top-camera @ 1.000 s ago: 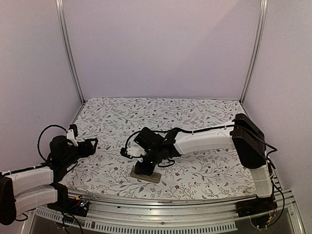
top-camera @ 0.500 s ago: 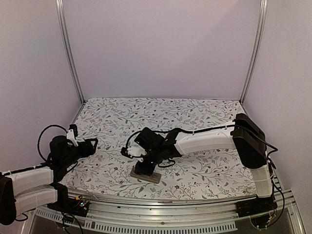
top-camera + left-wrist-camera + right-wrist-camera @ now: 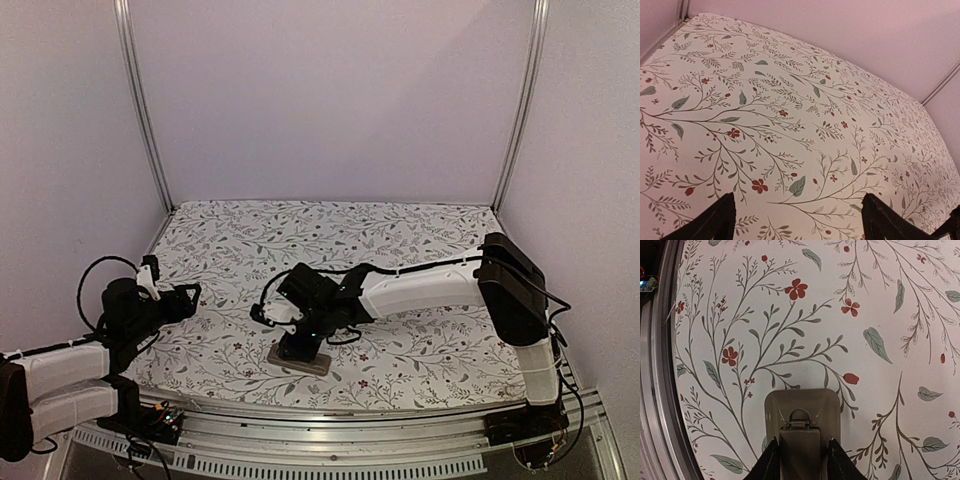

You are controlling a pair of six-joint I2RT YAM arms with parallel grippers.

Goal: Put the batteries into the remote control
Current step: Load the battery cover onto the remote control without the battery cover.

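While my left jaws stay wide apart, my right jaws stand apart with the remote control (image 3: 800, 407) still between them.

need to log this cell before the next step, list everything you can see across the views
remote control: one, greyish-tan back facing up, near the front edge of the table, mid-width
batteries: none visible in any view
table cover: one, white with green leaves and red flowers, spread over the whole table
walls: pale lilac, at the back and both sides
posts: two, silver metal, at the rear corners
rail: one, silver metal, along the front edge
arms: two, white and black, bases at the front corners
left end effector: black, open and empty, over the cover's left side
right end effector: black, fingers either side of the remote's back, grip unclear
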